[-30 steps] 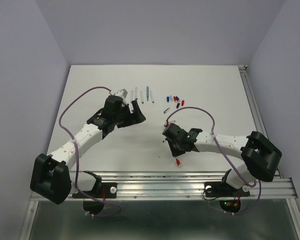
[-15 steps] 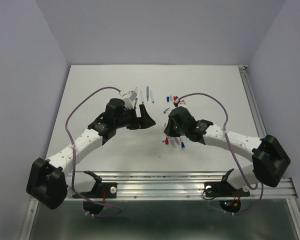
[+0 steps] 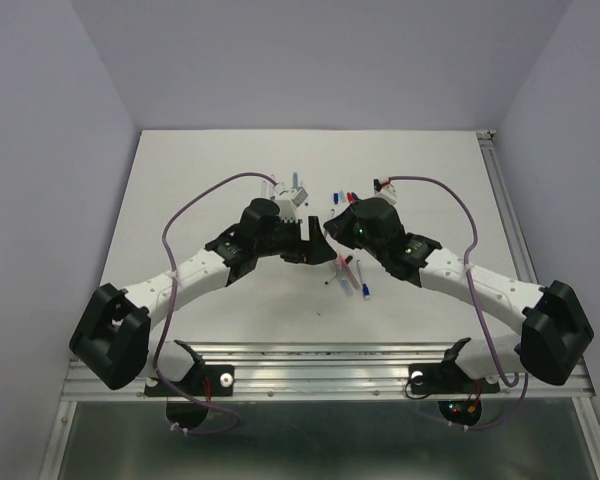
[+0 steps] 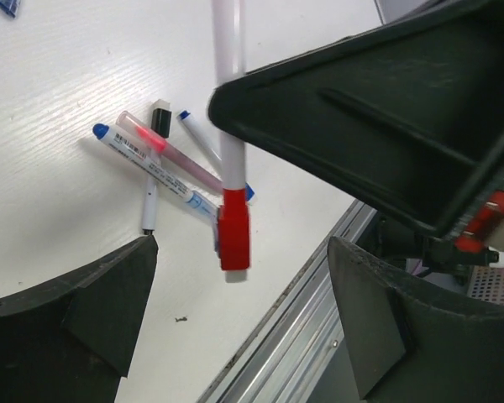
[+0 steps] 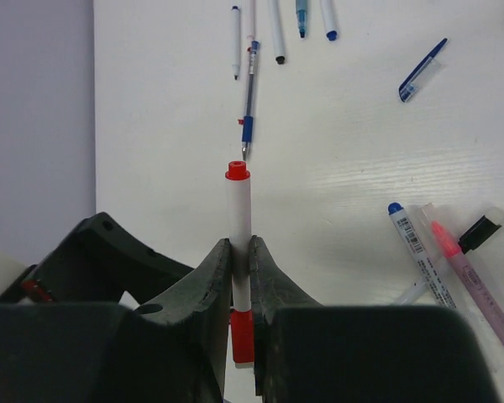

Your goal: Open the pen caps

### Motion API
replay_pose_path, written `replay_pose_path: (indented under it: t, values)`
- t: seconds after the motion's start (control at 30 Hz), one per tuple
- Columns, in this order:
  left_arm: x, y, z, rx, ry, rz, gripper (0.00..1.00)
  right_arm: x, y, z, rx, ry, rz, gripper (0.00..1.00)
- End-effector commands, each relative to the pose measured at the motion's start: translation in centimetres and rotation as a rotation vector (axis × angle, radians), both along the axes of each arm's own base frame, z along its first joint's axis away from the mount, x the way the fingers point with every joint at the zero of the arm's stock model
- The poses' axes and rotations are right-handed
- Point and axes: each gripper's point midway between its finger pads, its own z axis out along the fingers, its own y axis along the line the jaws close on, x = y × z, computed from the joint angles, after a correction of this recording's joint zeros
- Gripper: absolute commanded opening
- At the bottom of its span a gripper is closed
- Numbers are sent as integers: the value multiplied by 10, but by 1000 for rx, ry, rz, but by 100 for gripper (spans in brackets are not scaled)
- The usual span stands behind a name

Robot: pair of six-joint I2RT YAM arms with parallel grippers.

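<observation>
The right gripper (image 5: 242, 252) is clamped tight on a white pen (image 5: 238, 210), gripping it at mid-barrel. The pen's red cap (image 4: 233, 239) is on its lower end. In the right wrist view the cap shows bright red between the fingers. In the left wrist view the right gripper's black body covers a short stretch of barrel above the cap, and the barrel's far end runs out of the picture.

The left gripper (image 4: 239, 290) is spread wide. The cap shows in the gap between its fingers and touches neither, and only the inner faces of the fingers are in view.

From above, the two grippers crowd together and the white pen cannot be made out. Beyond it lie loose caps (image 3: 348, 196), red and blue specks too small to count.

Beside the white pen, a crossed heap of pens (image 4: 164, 155) lies on the table (image 4: 50, 67). A black cap (image 4: 160, 117) is with them, but I cannot tell whether it sits on a pen. Farther off, a row of pens (image 5: 275, 29) is cut off by the edge of the right wrist view.
</observation>
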Motion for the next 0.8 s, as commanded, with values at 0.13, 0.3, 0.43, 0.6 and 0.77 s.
replay_pose_path:
  t: [0.13,0.3,0.43,0.6,0.77]
  values:
    - [19,-17,37,-49,-128,-17,76,6,3,58,131,-104,-28,2]
    - [18,-17,38,-49,-139,-30,48,3,7,50,126,-76,-13,2]
    - [16,-20,36,-48,-136,-51,13,8,6,56,142,-98,-30,2]
    - [12,-19,38,-49,-143,-53,0,15,4,63,133,-126,-60,5]
    - [6,-18,49,-68,-171,-52,0,20,10,57,99,-121,-43,20]
